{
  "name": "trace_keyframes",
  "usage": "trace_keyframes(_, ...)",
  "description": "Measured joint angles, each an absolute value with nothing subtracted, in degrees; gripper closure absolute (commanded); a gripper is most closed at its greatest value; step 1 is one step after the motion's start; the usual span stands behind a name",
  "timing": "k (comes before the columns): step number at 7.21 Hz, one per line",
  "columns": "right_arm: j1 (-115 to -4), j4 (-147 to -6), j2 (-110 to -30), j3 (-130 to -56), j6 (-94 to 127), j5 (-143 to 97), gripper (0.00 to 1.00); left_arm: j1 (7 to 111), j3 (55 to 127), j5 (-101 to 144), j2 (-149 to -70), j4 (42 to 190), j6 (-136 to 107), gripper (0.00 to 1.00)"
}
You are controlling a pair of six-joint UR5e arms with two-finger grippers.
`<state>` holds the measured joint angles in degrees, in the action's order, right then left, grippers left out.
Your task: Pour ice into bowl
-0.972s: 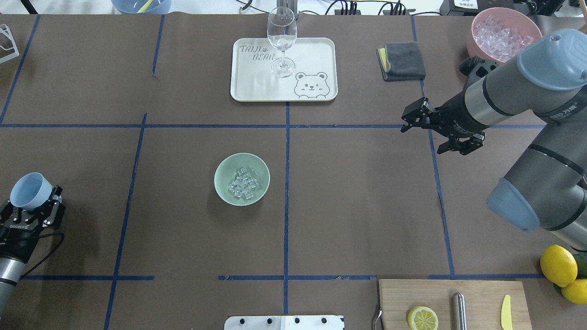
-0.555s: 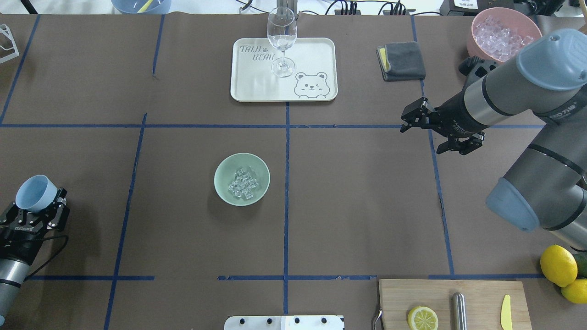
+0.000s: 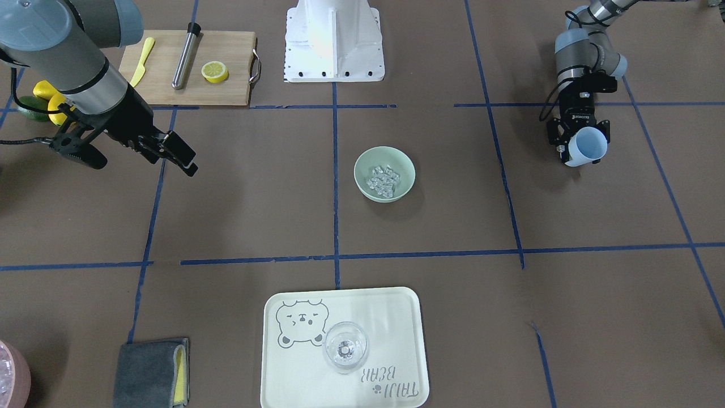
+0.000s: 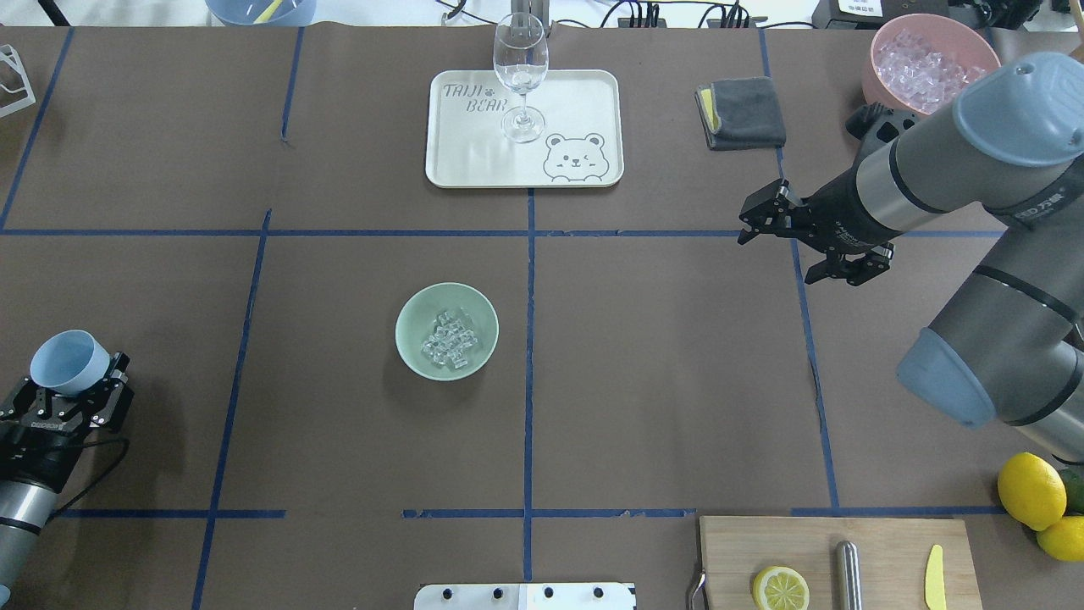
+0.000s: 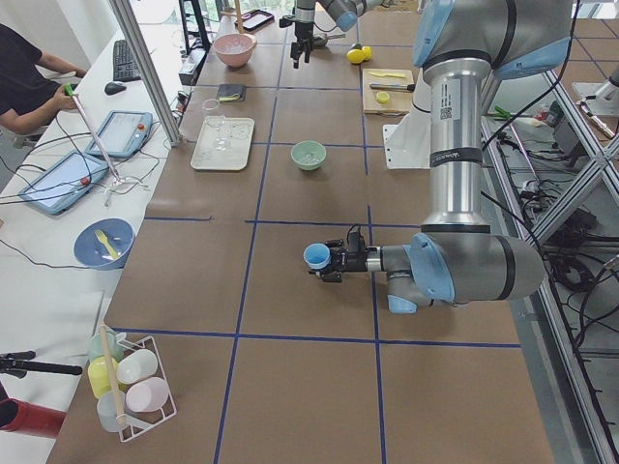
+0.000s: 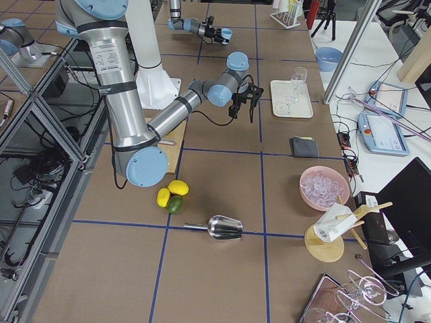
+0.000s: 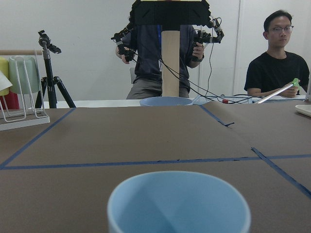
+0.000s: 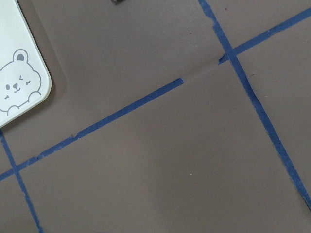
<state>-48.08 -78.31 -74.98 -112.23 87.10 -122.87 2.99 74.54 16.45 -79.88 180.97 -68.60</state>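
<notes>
While the ice (image 4: 449, 341) lies inside the bowl (image 4: 413, 315) on the bench (image 4: 677, 381), the left pincer (image 4: 74, 385) at its 9 o'clock clasps a blue cup (image 4: 66, 363); the right pincer (image 4: 779, 257) gapes wide, empty. At 12 o'clock, the tray (image 4: 593, 97) reads "TAIJI BEAR".

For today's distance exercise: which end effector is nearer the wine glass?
Right. The right end effector hovers right of the wine glass; the left end effector, gripping a blue cup, sits far left.

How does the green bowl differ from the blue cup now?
The bowl rests on the table; the blue cup is held by the left gripper. The bowl holds ice; the cup looks empty. The bowl is wider than the cup. Both are round and pale.
</notes>
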Motion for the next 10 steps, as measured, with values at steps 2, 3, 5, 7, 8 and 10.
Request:
trace_keyframes(2, -48.0, -78.3, -74.8, -112.3, 87.2, -122.9, 0.00, 3.0, 74.6, 17.1, -79.7, 181.2, -68.2, 0.00)
trace_keyframes(3, -48.0, -78.3, -74.8, -112.3, 87.2, -122.9, 0.00, 3.0, 74.9, 18.4, -79.4, 181.5, -67.8, 0.00)
trace_keyframes(5, -48.0, -78.3, -74.9, -112.3, 87.5, -122.8, 0.00, 3.1, 76.6, 22.4, -78.5, 181.9, -65.9, 0.00)
trace_keyframes(7, -48.0, -78.3, -75.0, -112.6, 87.8, -122.7, 0.00, 3.2, 80.0, 26.1, -75.5, 182.0, -63.9, 0.00)
trace_keyframes(8, -48.1, -78.3, -75.1, -112.7, 87.9, -122.6, 0.00, 3.2, 81.3, 28.1, -74.0, 182.0, -62.7, 0.00)
trace_keyframes(10, -48.1, -78.3, -75.2, -113.0, 88.0, -122.6, 0.00, 3.2, 83.3, 33.9, -71.3, 181.8, -59.4, 0.00)
